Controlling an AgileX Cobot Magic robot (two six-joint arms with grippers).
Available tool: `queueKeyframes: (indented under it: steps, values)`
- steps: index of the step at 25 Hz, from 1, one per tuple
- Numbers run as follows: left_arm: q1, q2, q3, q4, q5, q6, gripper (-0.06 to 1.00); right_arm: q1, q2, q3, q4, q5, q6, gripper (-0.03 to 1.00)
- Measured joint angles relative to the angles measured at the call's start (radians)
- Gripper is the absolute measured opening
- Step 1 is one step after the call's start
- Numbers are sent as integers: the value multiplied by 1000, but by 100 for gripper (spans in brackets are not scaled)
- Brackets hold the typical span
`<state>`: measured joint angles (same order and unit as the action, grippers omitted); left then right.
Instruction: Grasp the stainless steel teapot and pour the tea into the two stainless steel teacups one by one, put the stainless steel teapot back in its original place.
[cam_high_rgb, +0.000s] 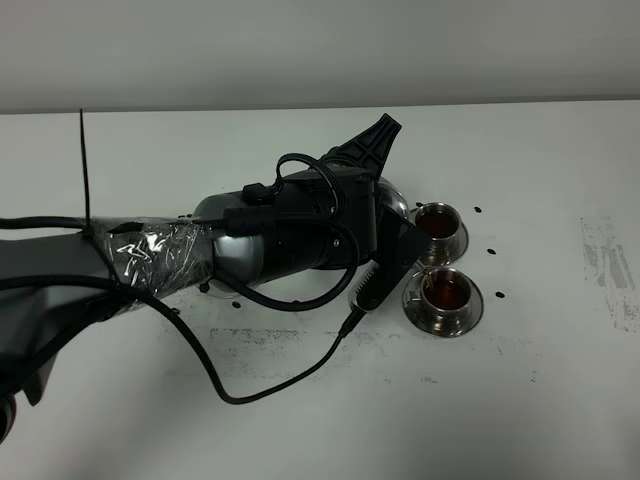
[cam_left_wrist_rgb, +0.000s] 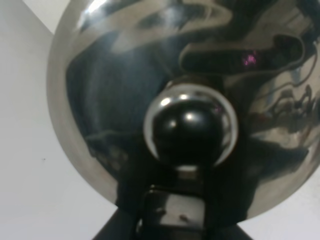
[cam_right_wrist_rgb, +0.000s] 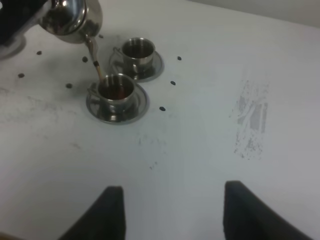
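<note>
**Pouring into the nearer cup**

Left gripper (cam_high_rgb: 385, 215), jaws closed on the handle, tips the stainless steel teapot (cam_right_wrist_rgb: 70, 17) so its spout hangs over the nearer teacup (cam_right_wrist_rgb: 116, 91), letting tea (cam_right_wrist_rgb: 98, 70) stream in. The farther teacup (cam_right_wrist_rgb: 137, 51) sits just beyond (already dark with liquid). Right gripper (cam_right_wrist_rgb: 172, 210) idles well apart above the surface (cam_right_wrist_rgb: 210, 140), jaws apparently gapped, holding nothing

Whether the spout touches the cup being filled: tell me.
Apart. The right wrist view shows the spout above the cup, only tea bridging the gap.
</note>
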<state>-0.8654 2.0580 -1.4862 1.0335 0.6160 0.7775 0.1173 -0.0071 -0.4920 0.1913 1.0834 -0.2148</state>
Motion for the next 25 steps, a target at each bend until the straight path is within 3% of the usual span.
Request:
queueKeyframes:
  steps: [25]
  values:
    - [0,0,0,45,-33,0,18,0,0,0,0,0,0,43]
